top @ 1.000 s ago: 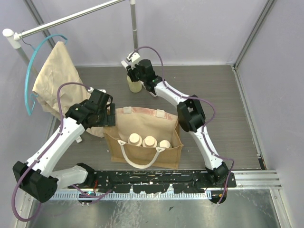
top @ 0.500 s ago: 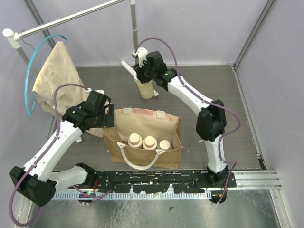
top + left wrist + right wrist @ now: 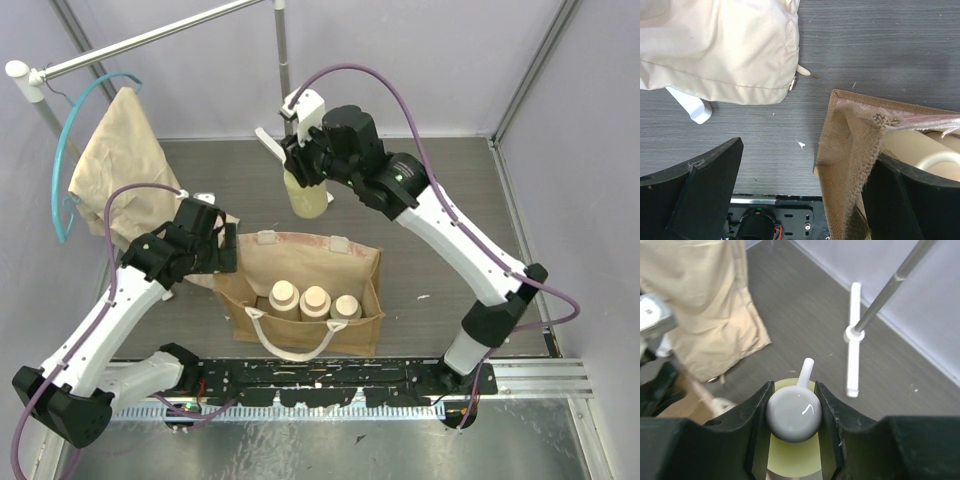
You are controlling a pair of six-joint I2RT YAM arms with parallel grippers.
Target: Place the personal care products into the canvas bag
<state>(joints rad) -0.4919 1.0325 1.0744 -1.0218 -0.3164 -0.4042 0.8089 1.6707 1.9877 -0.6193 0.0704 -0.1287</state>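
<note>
My right gripper (image 3: 303,165) is shut on the white pump top (image 3: 793,415) of the yellow-green bottle (image 3: 308,195), which hangs in the air above the table, behind the canvas bag (image 3: 300,258). Three bottles with cream caps (image 3: 315,298) stand upright in a row inside the bag. My left gripper (image 3: 222,255) sits at the bag's left end with its jaws wide apart. In the left wrist view the bag's woven rim (image 3: 855,150) lies against the right finger (image 3: 910,200), and a cream bottle (image 3: 925,145) shows inside the bag.
A limp beige cloth (image 3: 115,160) on a blue hanger (image 3: 65,150) droops from the rack at the far left, its hem near the bag (image 3: 720,45). The rack's pole (image 3: 281,50) and white foot (image 3: 854,340) stand behind the lifted bottle. A black rail (image 3: 320,375) runs along the near edge.
The right arm has lifted the pump bottle off the table at the back and carried it nearer, towards the bag. The left arm has drawn back slightly at the bag's left end.
</note>
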